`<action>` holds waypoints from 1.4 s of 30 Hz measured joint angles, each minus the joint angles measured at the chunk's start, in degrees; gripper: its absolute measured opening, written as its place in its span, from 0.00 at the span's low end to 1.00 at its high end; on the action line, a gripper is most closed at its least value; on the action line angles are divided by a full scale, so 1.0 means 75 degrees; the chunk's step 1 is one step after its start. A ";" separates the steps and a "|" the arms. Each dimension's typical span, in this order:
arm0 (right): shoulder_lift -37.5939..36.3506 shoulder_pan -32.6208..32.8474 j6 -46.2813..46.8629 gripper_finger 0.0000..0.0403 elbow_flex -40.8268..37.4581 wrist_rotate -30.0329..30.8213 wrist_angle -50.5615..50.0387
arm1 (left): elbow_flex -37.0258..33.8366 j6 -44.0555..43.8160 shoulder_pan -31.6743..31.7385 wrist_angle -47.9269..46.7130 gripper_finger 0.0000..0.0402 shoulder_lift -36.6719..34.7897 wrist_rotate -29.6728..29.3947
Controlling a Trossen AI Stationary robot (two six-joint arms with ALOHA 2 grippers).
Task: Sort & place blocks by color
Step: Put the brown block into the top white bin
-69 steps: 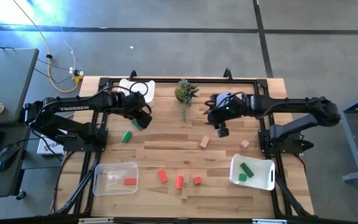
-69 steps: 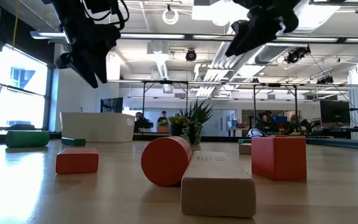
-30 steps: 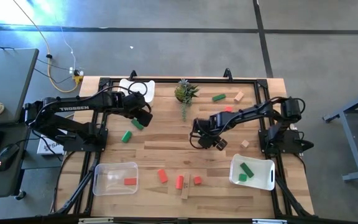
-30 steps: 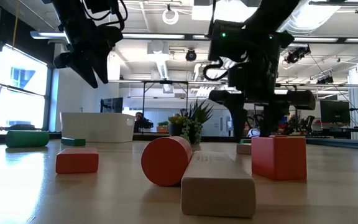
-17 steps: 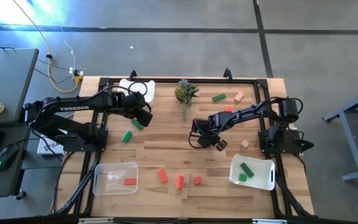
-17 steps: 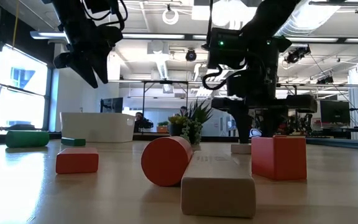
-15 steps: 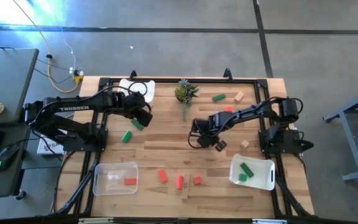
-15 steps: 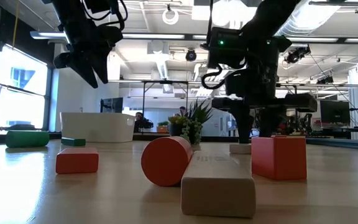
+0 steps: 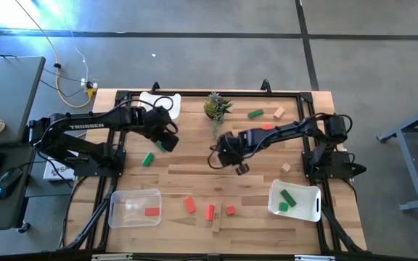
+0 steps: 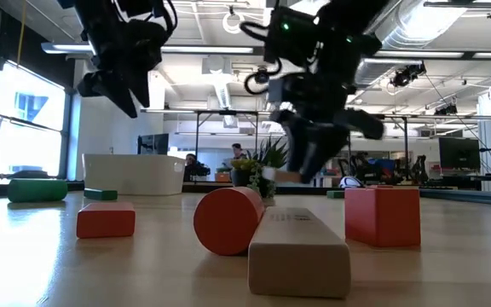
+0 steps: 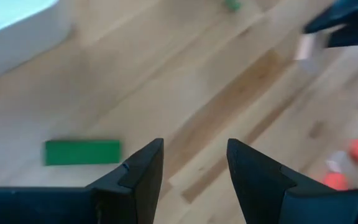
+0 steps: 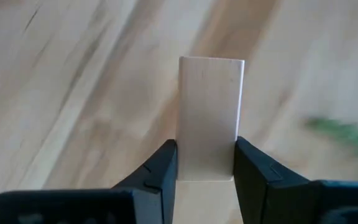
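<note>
My right gripper [image 12: 207, 165] is shut on a tan block [image 12: 210, 112], a short bar, above the middle of the table [image 9: 194, 174]; the low view shows that block [image 10: 289, 176] clear of the tabletop. My left gripper [image 11: 194, 162] hangs open over the far left of the table, nothing between its fingers, with a green block [image 11: 82, 152] lying flat on the wood below it. More blocks lie on the table near the front edge: red ones [image 9: 189, 205] and a tan bar [image 10: 298, 249]. My right gripper pinches the tan block between its two fingers [image 12: 160, 168], on its two opposite long sides [image 12: 185, 155] at one end. The fingers come from above, slanting, and lie along the bar, which sticks out past the fingertips. The block is lifted clear of the table.
A potted plant [image 9: 216, 107] stands at the far middle. A white bin [image 9: 307, 210] with two green blocks is near right, a clear bin [image 9: 122, 197] with a red block near left, another white bin [image 9: 149, 98] far left. Loose blocks [image 9: 255, 114] lie far right.
My right gripper has shut on the tan block where it lay, lifted it clear of the table, and gone toward the table's left edge with it while rolling at the wrist. The block now hangs tilted in the hold.
</note>
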 joint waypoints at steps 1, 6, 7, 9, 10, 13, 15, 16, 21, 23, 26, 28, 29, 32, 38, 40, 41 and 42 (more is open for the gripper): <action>-0.0002 -0.0032 0.0116 0.24 0.0157 0.0060 0.0041 | -0.0003 0.0000 0.0000 0.0147 0.41 0.0000 0.0131; -0.0009 -0.0122 0.0291 0.24 0.0966 0.0405 0.0183 | -0.0001 -0.0045 0.0000 0.1041 0.41 0.0000 0.0643; -0.0009 -0.0139 0.0272 0.24 0.1113 0.0499 0.0213 | 0.0000 -0.0059 0.0000 0.1212 0.41 0.0000 0.0700; -0.0012 -0.0146 0.0255 0.24 0.1386 0.0740 0.0261 | 0.0000 -0.0058 0.0000 0.1546 0.41 0.0000 0.0829; -0.0013 -0.0144 0.0253 0.24 0.1512 0.0858 0.0293 | -0.0003 -0.0061 0.0000 0.1696 0.41 0.0000 0.0870; -0.0023 -0.0143 0.0241 0.24 0.1811 0.1151 0.0377 | 0.0000 -0.0214 0.0000 0.2075 0.41 0.0000 0.0881; -0.0023 -0.0143 0.0239 0.24 0.1964 0.1356 0.0429 | 0.0000 -0.0259 0.0000 0.2305 0.41 0.0000 0.0879; -0.0023 -0.0141 0.0236 0.24 0.2032 0.1468 0.0431 | -0.0001 -0.0259 0.0000 0.2438 0.41 0.0000 0.0881; -0.0026 -0.0140 0.0236 0.24 0.2284 0.1935 0.0490 | 0.0000 -0.0259 0.0000 0.3061 0.41 0.0000 0.0811; -0.0026 -0.0140 0.0233 0.24 0.2356 0.2069 0.0515 | -0.0001 -0.0262 0.0000 0.3247 0.41 0.0000 0.0690; -0.0026 -0.0126 0.0226 0.24 0.2449 0.2081 0.0527 | -0.0003 -0.0262 0.0000 0.3354 0.41 0.0000 0.0427; -0.0028 -0.0093 0.0063 0.24 0.2512 0.2099 0.0576 | -0.0001 -0.0262 0.0000 0.3351 0.41 0.0000 0.0373; -0.0032 -0.0088 -0.0078 0.24 0.2520 0.2097 0.0657 | 0.0000 -0.0262 0.0000 0.3351 0.41 0.0000 0.0365; -0.0032 -0.0082 -0.0287 0.24 0.2522 0.2086 0.0872 | 0.0000 -0.0262 0.0000 0.3351 0.41 0.0003 0.0312; -0.0032 -0.0090 -0.0313 0.24 0.2522 0.2096 0.1120 | 0.0000 -0.0268 0.0000 0.3381 0.41 0.0003 0.0065; -0.0032 -0.0064 -0.0318 0.24 0.2522 0.2128 0.1326 | 0.0000 -0.0291 -0.0003 0.3405 0.41 0.0002 0.0067; -0.0032 -0.0054 -0.0361 0.24 0.2522 0.2135 0.1453 | 0.0000 -0.0291 -0.0006 0.3428 0.41 0.0000 0.0071; -0.0032 -0.0050 -0.0406 0.24 0.2522 0.2131 0.1568 | 0.0000 -0.0291 -0.0006 0.3480 0.41 0.0000 0.0071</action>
